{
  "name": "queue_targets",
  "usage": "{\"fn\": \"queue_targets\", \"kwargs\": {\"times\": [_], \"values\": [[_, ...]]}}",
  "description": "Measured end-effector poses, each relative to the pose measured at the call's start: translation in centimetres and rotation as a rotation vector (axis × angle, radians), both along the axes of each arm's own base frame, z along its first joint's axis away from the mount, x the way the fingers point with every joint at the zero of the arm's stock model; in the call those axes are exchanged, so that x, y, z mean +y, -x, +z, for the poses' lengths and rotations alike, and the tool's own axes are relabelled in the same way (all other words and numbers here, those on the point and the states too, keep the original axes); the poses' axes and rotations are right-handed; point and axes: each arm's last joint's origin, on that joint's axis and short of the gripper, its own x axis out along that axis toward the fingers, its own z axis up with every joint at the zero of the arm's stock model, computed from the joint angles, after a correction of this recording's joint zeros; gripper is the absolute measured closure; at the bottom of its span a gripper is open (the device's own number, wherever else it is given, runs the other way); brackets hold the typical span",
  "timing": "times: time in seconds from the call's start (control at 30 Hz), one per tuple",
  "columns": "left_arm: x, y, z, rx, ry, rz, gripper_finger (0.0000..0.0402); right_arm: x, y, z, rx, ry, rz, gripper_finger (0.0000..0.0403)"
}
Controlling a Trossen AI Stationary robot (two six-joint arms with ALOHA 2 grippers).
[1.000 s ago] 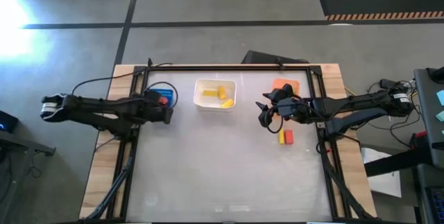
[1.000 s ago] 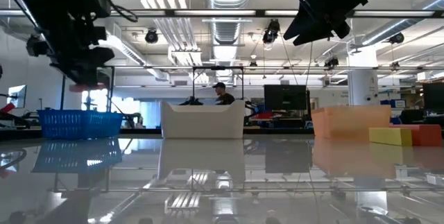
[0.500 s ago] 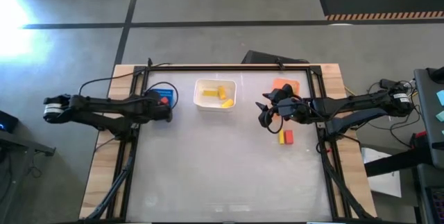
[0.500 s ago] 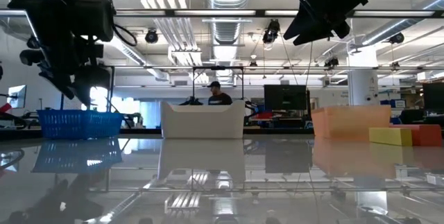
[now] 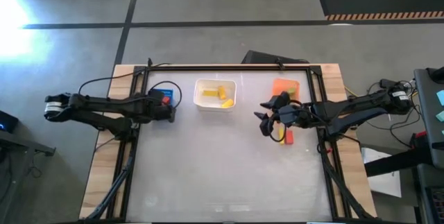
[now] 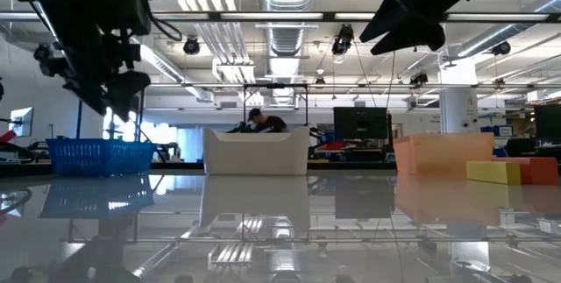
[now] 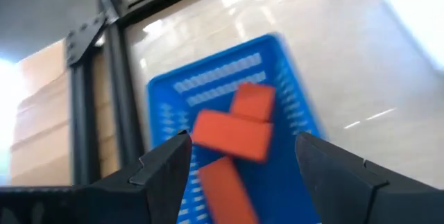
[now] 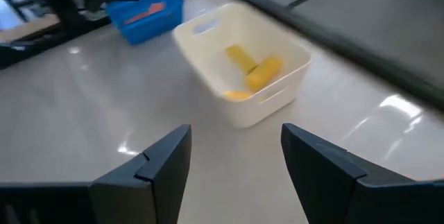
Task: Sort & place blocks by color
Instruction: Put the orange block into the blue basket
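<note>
Left wrist view: red blocks lie in blue bin beyond empty, parted jaws.

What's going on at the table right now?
The blocks are being sorted by color into bins. The left gripper hangs open over the blue bin, which holds red blocks. The white bin holds yellow blocks. The right gripper is open in the air near a yellow block and a red block lying on the table by the orange bin.
</note>
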Motion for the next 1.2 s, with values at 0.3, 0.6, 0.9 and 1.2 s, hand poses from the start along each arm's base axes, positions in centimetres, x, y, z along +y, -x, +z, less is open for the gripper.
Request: {"fn": "queue_targets", "kwargs": {"times": [0.3,0.6,0.9,1.2], "values": [[-1.3,-2.1,1.8,-0.089,-0.038,-0.205,0.0160,2.0,1.2,-1.9,0.083,-0.248,-0.084,0.0188],[-1.5,-3.2,4.6,-0.113,-0.087,-0.311,0.0160,2.4,2.9,-5.7,0.420,-0.472,-0.340,0.0188],[-1.5,-4.6,6.7,-0.164,-0.177,-0.439,0.0160,3.4,3.7,-7.9,0.680,-0.551,-0.459,0.0188],[-1.5,-4.9,6.7,-0.171,-0.191,-0.457,0.0160,3.7,3.9,-8.6,0.753,-0.513,-0.480,0.0188]]}}
